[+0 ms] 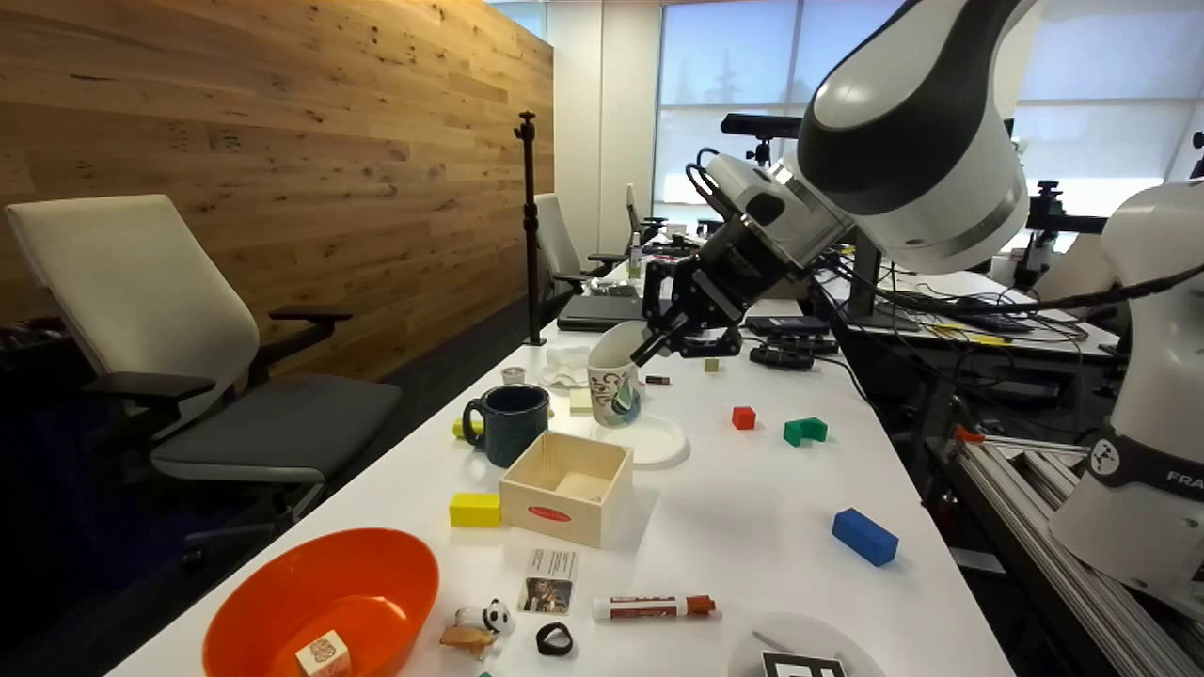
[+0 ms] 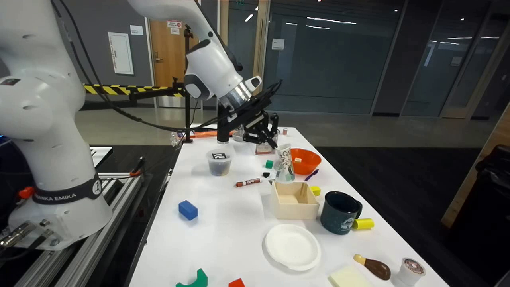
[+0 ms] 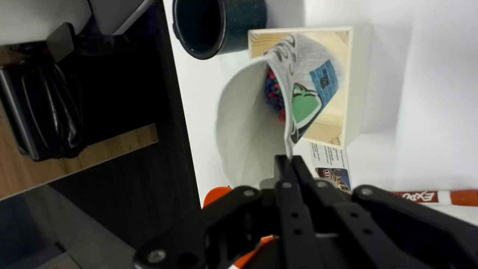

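Observation:
My gripper is shut on the rim of a patterned paper cup. The fingertips pinch one side of the cup's wall. The cup's mouth is open, and small red, blue and dark pieces lie inside it. In both exterior views the cup hangs slightly tilted from the gripper, above the table. In the wrist view it covers part of a square wooden box. The box stands open on the table, and its visible inside is bare wood.
A dark mug stands beside the box, near a white plate. An orange bowl, yellow block, blue block, marker, red cube, green arch and lidded tub are on the table.

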You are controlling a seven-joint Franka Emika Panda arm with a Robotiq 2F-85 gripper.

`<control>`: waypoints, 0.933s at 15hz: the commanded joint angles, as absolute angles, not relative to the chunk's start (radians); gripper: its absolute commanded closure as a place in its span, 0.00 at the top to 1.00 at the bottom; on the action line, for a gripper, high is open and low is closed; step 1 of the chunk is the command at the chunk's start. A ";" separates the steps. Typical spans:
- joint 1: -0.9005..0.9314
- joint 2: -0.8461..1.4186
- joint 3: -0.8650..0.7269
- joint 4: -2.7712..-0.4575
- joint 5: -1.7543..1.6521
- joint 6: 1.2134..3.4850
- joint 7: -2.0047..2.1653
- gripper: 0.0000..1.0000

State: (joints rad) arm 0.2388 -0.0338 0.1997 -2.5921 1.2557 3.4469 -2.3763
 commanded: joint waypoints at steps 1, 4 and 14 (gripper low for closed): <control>0.225 0.015 0.205 -2.498 1.323 3.489 -2.582 0.01; 0.243 0.044 0.208 -2.426 1.399 3.514 -2.680 0.01; 0.389 0.288 0.310 -2.034 1.652 3.899 -2.825 0.01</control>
State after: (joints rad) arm 0.3512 0.1727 0.2910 -2.2214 1.5364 3.7676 -2.7062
